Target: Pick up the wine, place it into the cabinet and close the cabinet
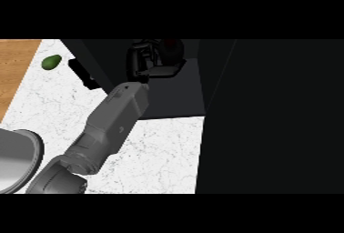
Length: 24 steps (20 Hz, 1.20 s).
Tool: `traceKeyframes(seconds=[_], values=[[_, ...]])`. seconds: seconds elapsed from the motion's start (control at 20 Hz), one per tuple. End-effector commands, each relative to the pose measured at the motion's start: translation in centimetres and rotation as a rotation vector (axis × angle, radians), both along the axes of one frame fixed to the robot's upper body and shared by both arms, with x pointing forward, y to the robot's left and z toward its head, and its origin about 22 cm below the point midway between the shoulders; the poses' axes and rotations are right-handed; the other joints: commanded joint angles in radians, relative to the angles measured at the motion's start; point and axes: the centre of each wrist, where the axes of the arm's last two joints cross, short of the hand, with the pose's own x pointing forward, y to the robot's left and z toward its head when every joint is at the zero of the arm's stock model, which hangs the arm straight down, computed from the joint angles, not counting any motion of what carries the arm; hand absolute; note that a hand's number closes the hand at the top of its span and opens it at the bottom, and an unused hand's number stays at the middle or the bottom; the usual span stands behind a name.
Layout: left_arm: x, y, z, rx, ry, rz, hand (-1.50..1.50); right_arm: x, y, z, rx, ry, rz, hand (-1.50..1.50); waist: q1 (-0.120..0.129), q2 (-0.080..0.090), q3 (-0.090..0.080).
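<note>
Black against black makes the top of the scene hard to read. The cabinet [176, 98] stands open at the far side of the white marbled tabletop [161, 150], its dark floor showing. The wine [173, 49] is inside the cabinet, towards its back: a dark bottle with a small red patch near its top.

One grey forearm rises from below and to the left of the cabinet, crosses the tabletop on a slant and ends inside the opening. Its black left hand [144, 63] sits at the left side of the cabinet's interior, right against the wine. The fingers [136, 54] arch over towards the bottle and the thumb lies under it, so they look curled round it, though dark on dark leaves the contact itself unclear.

Right of the cabinet's opening, a broad black panel [275, 113] fills the view from top to bottom. A short black bar [82, 73] lies slanted just left of the cabinet. Farther left of the cabinet, a small green fruit [51, 62] rests on the tabletop beside a strip of brown wood [15, 68]. Well below and left of the cabinet, a round grey vessel [15, 159] is cut off by the edge.
</note>
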Motion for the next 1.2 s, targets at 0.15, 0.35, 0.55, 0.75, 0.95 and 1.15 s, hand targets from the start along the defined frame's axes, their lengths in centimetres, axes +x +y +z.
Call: traceKeyframes(seconds=[0.15, 0.35, 0.55, 0.75, 0.95, 1.15], values=[[-0.2, 2.0, -1.4, 0.047, 0.037, 0.049, -1.5, -0.7, 0.7, 0.5, 0.037, -0.012, 0.033, -1.5, -0.005, 0.009, -0.003], [-1.3, 1.5, -3.2, 0.119, 0.037, 0.077, -1.5, -1.1, 0.6, 0.3, 0.036, -0.018, 0.053, -1.5, -0.018, 0.012, -0.003], [-0.5, 1.7, -1.9, 0.143, 0.061, 0.066, -1.5, -1.2, 0.2, -0.1, 0.038, -0.01, 0.024, -1.5, -0.006, 0.005, -0.002], [-1.6, 1.4, -3.7, 0.184, 0.067, 0.092, -1.5, -0.9, 0.2, 0.2, 0.034, -0.022, 0.028, -1.5, -0.021, 0.013, -0.003], [-1.4, 3.6, -4.0, 0.177, 0.044, 0.115, -1.5, -0.7, -0.4, -0.1, 0.052, -0.025, 0.02, -1.5, -0.016, 0.014, -0.003], [-1.7, 4.1, -4.6, 0.152, 0.032, 0.101, -1.5, -0.4, 0.1, -0.9, 0.048, -0.017, 0.019, -1.5, -0.008, 0.012, -0.003]])
